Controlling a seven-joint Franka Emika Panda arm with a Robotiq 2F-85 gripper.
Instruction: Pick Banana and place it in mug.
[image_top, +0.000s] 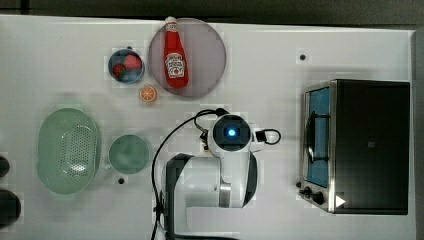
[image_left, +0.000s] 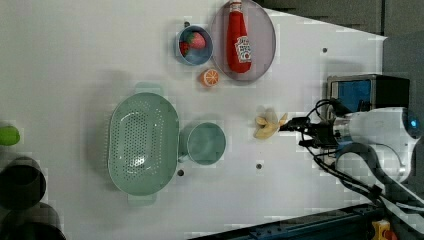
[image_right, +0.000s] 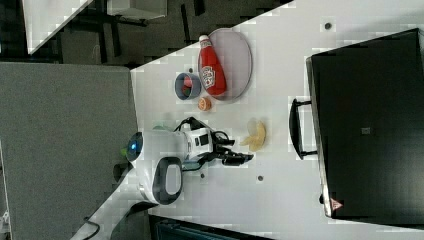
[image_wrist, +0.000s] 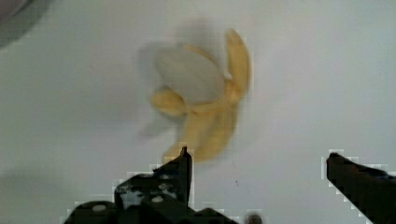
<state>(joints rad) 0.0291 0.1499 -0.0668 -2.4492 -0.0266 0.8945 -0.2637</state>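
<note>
Top view: arm body covers the banana. Wrist view: banana (image_wrist: 205, 105) is blurred, pale yellow, peel flaps splayed around a whitish core, lying on the white table (image_wrist: 70, 116). Gripper (image_wrist: 257, 172) jaws spread wide, holding nothing, just short of it. Left view: banana (image_left: 267, 125) sits apart from the mug (image_left: 206, 143), on the left view's right.

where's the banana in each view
top view: hidden under the arm.
left view: banana on the table right of centre, between the mug and the open hand.
right view: near centre, below the ketchup plate.
wrist view: on the table ahead of the fingers.
Shared landmark: orange slice.
</note>
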